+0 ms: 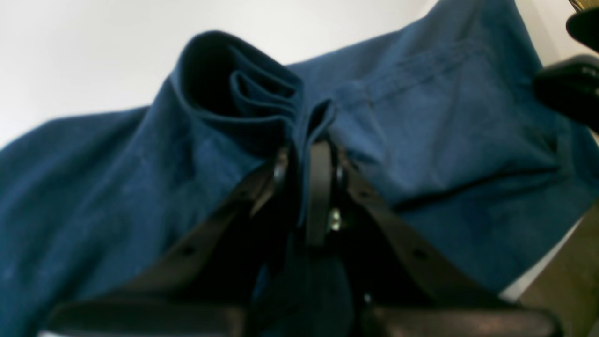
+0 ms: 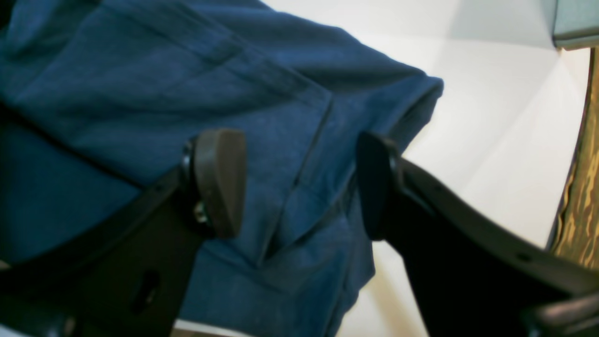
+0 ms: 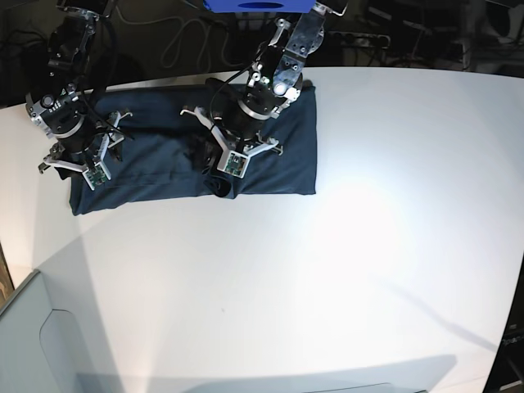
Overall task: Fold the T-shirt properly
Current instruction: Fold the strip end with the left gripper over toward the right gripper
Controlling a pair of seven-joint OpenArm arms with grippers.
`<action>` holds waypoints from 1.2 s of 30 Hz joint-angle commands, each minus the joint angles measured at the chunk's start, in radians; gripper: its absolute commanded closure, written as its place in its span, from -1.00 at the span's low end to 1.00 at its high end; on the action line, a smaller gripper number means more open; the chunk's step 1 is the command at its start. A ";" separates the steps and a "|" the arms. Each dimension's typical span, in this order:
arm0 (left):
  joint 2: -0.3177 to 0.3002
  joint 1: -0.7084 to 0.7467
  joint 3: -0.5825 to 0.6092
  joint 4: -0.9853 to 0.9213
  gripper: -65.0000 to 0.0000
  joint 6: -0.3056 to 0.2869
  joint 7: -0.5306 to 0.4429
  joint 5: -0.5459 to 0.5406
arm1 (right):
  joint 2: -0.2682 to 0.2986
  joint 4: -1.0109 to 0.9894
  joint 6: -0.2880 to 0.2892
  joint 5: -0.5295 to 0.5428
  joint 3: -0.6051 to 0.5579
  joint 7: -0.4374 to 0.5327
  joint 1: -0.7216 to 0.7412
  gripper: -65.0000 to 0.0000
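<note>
The dark navy T-shirt (image 3: 286, 155) lies as a wide band at the back left of the white table (image 3: 344, 270). My left gripper (image 3: 214, 178) is near the shirt's front middle. In the left wrist view it (image 1: 306, 150) is shut on a bunched, raised fold of the T-shirt (image 1: 117, 187). My right gripper (image 3: 82, 168) is over the shirt's left end. In the right wrist view it (image 2: 299, 182) is open, its pads (image 2: 220, 182) straddling a hemmed edge of the T-shirt (image 2: 140, 70). The neck label is hidden.
A blue box (image 3: 258, 4) and cables sit behind the table's back edge. A grey panel (image 3: 33, 344) stands at the front left corner. The table edge and wood floor (image 2: 580, 187) lie close beside the right gripper. A black object (image 1: 571, 89) shows at the left wrist view's right.
</note>
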 commanded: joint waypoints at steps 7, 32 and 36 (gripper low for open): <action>0.013 -0.013 0.009 0.015 0.31 -0.005 -0.023 -0.007 | 0.011 0.017 0.018 0.009 0.003 0.013 0.006 -0.09; -0.059 -0.001 0.164 -0.041 0.08 -0.012 -0.030 -0.008 | -0.006 0.015 0.018 0.007 0.057 0.013 0.054 -0.19; -0.060 -0.028 0.243 -0.048 0.08 -0.013 -0.030 -0.008 | -0.048 0.007 0.018 0.006 0.144 0.015 0.101 -0.41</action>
